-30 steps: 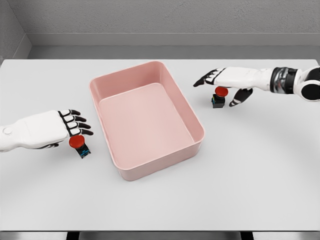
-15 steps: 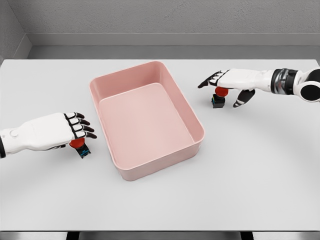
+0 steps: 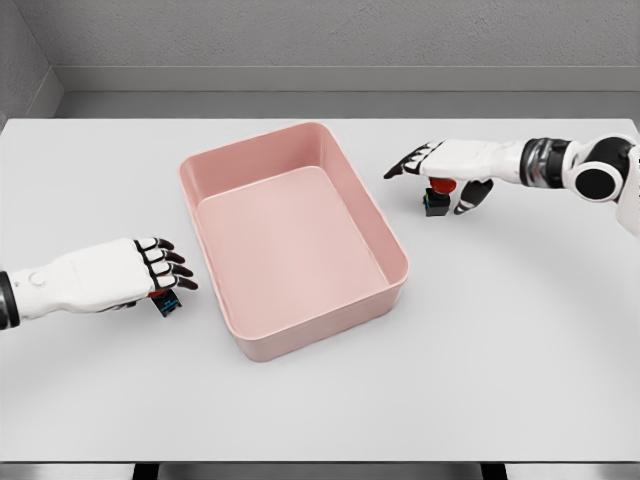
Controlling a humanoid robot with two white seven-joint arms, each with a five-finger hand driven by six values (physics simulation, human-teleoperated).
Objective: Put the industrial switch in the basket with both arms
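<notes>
Head view: pink basket (image 3: 300, 300) sits mid table (image 3: 500, 350), nothing inside. Left hand (image 3: 120, 275) lies low at basket's left, fingers curled over one switch (image 3: 168, 304); switch's dark bottom and a sliver of its red top peek out by fingertips; cannot tell if hand grips it. Right hand (image 3: 450, 165) at basket's far right, fingers stretched flat over second switch (image 3: 438, 196), red top touching palm, thumb beside it. Both switches on table, outside basket.

Left hand (image 3: 118, 275) lies low with fingers curled; right hand (image 3: 450, 163) reaches leftward, fingers spread.
</notes>
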